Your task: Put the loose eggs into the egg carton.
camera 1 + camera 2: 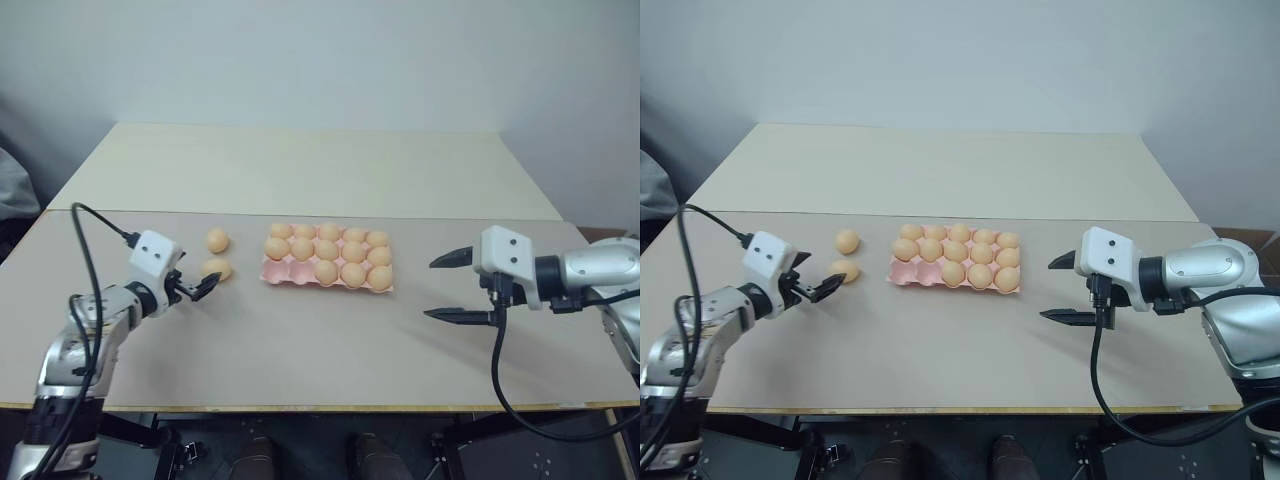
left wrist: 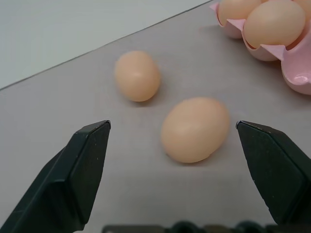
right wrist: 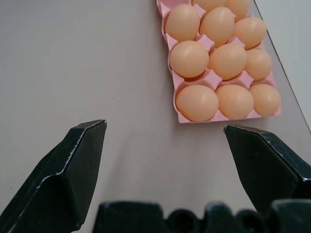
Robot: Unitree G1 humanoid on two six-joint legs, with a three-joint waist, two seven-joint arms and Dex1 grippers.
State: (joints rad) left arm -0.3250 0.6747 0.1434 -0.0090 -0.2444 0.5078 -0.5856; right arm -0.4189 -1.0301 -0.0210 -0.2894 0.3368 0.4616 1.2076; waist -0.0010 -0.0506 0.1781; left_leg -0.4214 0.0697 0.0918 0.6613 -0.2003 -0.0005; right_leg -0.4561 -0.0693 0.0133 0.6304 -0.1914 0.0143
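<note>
Two loose eggs [image 1: 217, 254] lie left of the egg carton [image 1: 283, 274] (one behind the other).

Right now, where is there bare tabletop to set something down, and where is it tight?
Free: the far table half behind the egg carton, and the stretch between carton and right gripper. Crowded: left of the carton, where two loose eggs lie by the open left gripper.

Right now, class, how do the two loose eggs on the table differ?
The near egg lies between the open left claw's fingers, close to it; the far egg lies beyond it, clear of the claw. The near egg sits nearer the egg carton. Both are pale orange, untouched, on the table.
</note>
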